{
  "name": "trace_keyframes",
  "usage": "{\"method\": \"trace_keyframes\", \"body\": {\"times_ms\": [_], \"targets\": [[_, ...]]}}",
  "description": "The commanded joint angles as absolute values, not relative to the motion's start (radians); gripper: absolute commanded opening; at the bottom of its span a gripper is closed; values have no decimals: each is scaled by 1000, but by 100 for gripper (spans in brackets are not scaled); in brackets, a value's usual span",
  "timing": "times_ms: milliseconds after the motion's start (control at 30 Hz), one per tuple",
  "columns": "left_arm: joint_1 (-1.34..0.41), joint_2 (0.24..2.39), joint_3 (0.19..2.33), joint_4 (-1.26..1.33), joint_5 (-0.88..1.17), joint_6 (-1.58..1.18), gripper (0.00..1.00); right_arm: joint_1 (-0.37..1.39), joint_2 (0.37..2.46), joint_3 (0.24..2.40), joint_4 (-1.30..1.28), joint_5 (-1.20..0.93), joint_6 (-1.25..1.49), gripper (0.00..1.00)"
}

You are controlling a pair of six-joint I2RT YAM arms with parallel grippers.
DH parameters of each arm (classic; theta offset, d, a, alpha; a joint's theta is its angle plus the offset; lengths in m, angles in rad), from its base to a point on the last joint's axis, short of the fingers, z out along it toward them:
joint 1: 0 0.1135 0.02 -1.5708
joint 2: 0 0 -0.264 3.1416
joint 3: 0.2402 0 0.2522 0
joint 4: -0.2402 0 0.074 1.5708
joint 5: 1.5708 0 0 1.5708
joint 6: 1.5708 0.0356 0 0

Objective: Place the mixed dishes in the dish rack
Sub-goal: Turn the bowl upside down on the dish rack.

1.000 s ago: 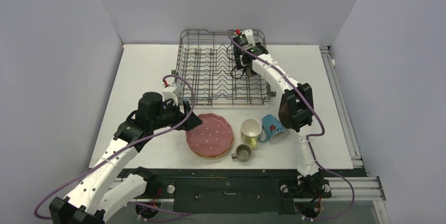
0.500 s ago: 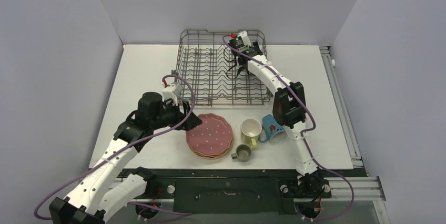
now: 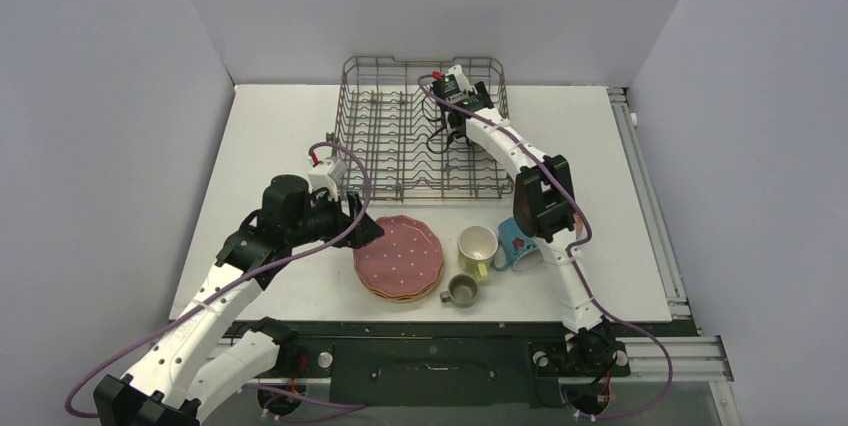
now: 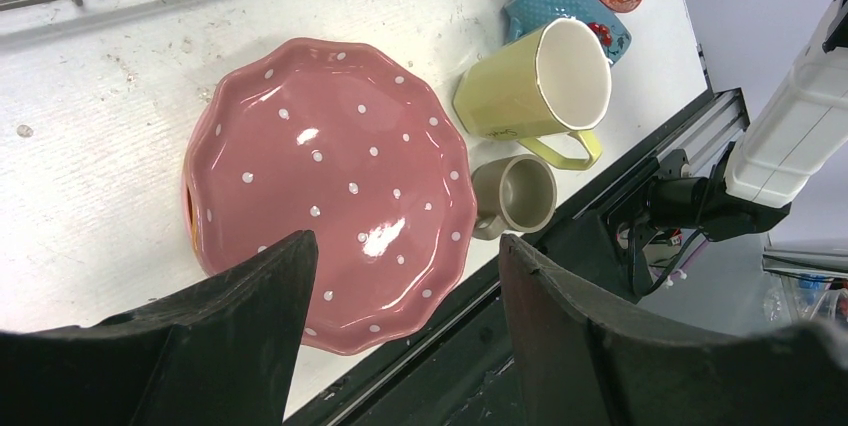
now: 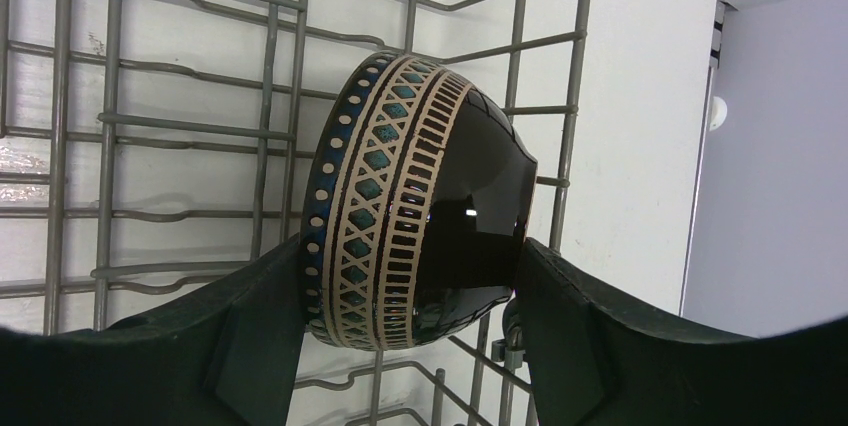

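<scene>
My right gripper [image 5: 410, 266] is shut on a dark brown bowl [image 5: 440, 206] with a tan and teal patterned band. It holds the bowl on edge over the tines inside the grey wire dish rack [image 3: 390, 136], near the rack's back right part [image 5: 110, 126]. My left gripper [image 4: 405, 241] is open and empty, just above the back-left edge of a pink dotted plate [image 4: 330, 166]. The plate tops a stack [image 3: 398, 253] in front of the rack. An orange plate edge [image 4: 188, 218] shows under it.
A yellow mug [image 3: 477, 249] stands right of the plates. A small grey-olive mug [image 3: 461, 290] stands at the table's front edge. A blue piece with a red-patterned inside [image 3: 518, 243] lies by the right arm's elbow. White walls enclose the table.
My right gripper has moved leftwards over the rack with the bowl still in it. The left arm and the dishes on the table have not moved.
</scene>
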State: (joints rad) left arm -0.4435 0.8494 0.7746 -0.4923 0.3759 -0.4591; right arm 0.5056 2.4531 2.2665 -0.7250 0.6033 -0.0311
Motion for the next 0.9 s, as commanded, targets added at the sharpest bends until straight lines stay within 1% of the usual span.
{"method": "trace_keyframes", "body": {"times_ms": [0,33,67,100,133,167,300,467,533,600,867], "targets": [[-438,843,776,-484,375,-440,64,517,2465,2314,-657,677,-70,1],[-438,842,776,-484,373,-440,64,518,2470,2314,-657,677,-71,6],[-437,842,776,-484,371,-440,64,519,2474,2313,-655,677,-72,9],[-437,844,777,-482,370,-439,64,520,2475,2313,-655,677,-72,15],[-436,845,779,-483,369,-439,64,521,2479,2313,-654,677,-72,18],[-435,848,780,-483,368,-439,64,521,2480,2314,-653,676,-71,23],[-431,845,777,-486,370,-439,64,522,2488,2315,-648,675,-69,32],[-430,843,777,-489,366,-439,64,524,2490,2313,-654,665,-60,37],[-430,846,778,-489,366,-437,64,529,2487,2310,-658,657,-55,42],[-428,848,779,-490,367,-436,64,534,2482,2307,-658,658,-51,50],[-412,851,778,-489,373,-436,65,555,2438,2277,-637,632,-23,67]]}}
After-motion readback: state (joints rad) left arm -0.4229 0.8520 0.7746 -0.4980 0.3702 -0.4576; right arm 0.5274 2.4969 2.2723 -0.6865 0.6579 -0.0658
